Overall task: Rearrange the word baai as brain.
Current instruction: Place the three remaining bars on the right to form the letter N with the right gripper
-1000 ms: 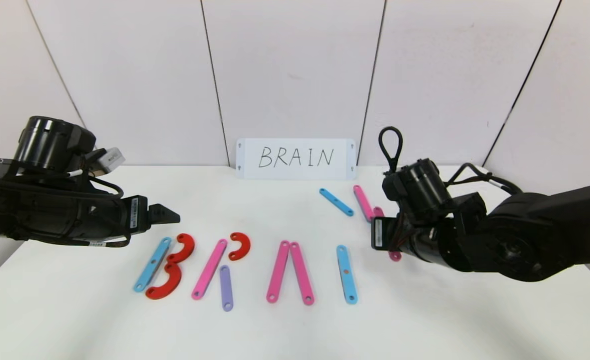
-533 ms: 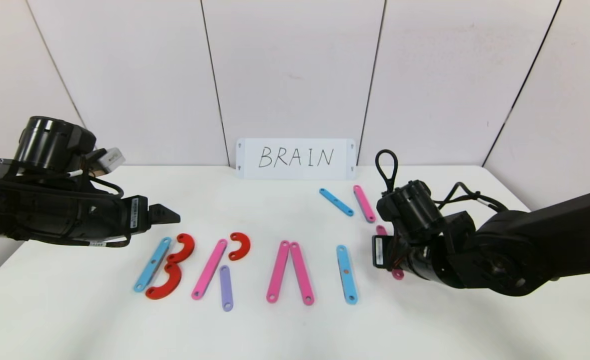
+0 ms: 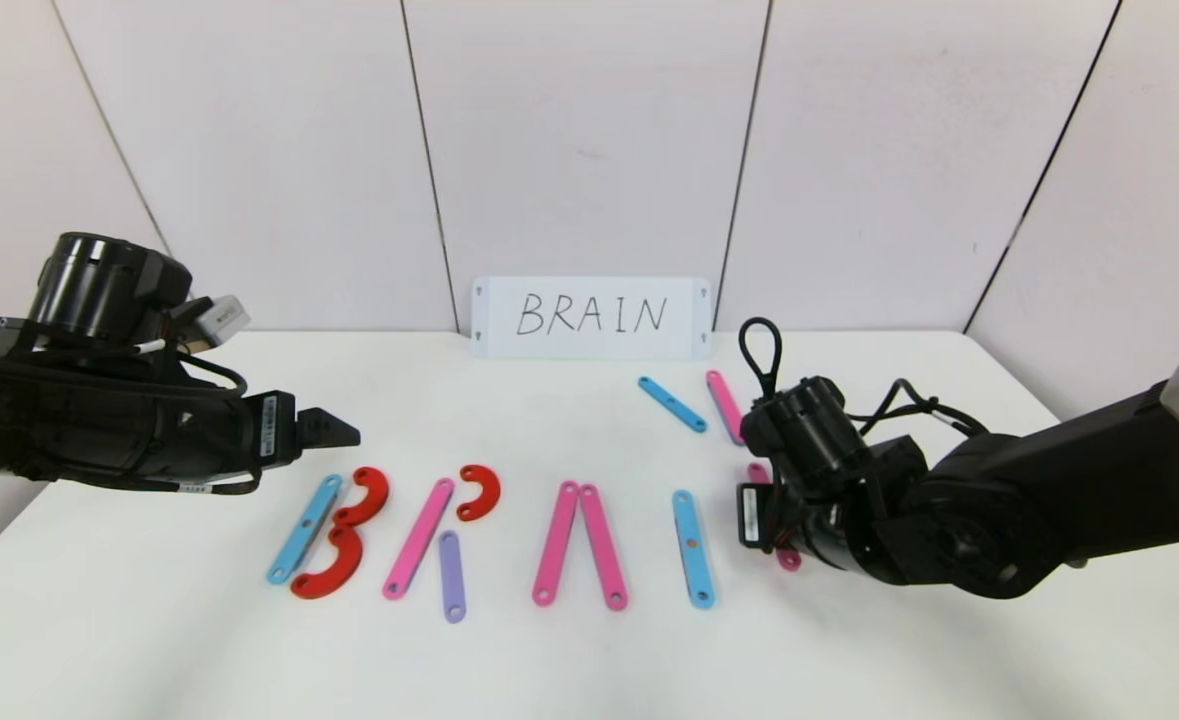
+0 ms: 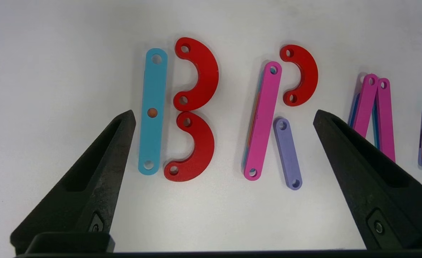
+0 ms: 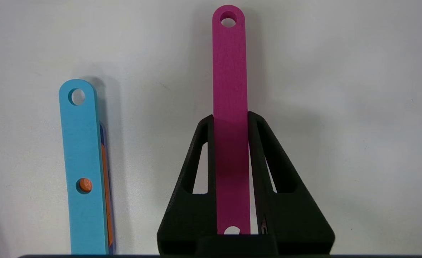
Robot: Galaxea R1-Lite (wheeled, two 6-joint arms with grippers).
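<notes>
On the white table (image 3: 589, 660) the coloured pieces spell B, R, A, I: a light-blue strip (image 3: 301, 530) with two red arcs (image 3: 369, 497), a pink strip (image 3: 419, 540) with a red arc (image 3: 482, 492) and a purple strip (image 3: 451, 577), two leaning pink strips (image 3: 556, 543), and a light-blue strip (image 3: 693, 548). My right gripper (image 5: 230, 118) is opening to release a pink strip (image 5: 229, 71), set lengthwise on the table just right of the I strip (image 5: 82, 161). My left gripper (image 4: 224, 114) is open and empty, hovering above the B and R.
A white card handwritten "BRAIN" (image 3: 592, 317) stands at the back wall. A spare light-blue strip (image 3: 671, 404) and a spare pink strip (image 3: 725, 406) lie behind the I, near my right wrist.
My right gripper has lowered the pink strip to the table. The left arm and the laid letters have not moved.
</notes>
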